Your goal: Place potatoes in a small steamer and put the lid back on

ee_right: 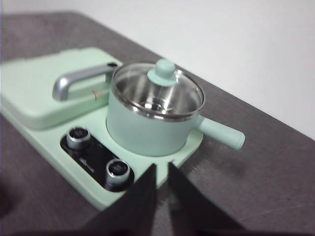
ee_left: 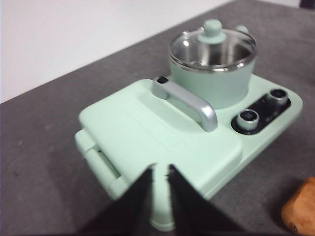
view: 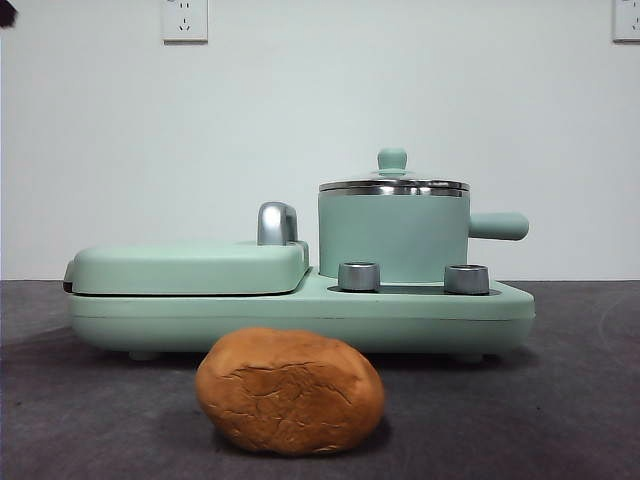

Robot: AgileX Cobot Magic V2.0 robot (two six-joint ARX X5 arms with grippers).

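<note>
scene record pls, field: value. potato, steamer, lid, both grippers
potato: on the dark tabletop, in front of the appliance base, untouched
small steamer: on the base, behind two knobs, side handle pointing away from the griddle cover
lid: seated on the steamer
left gripper: above the griddle end, fingers nearly together, holding nothing
right gripper: above the steamer end, fingers nearly together, holding nothing
progress: no step done
</note>
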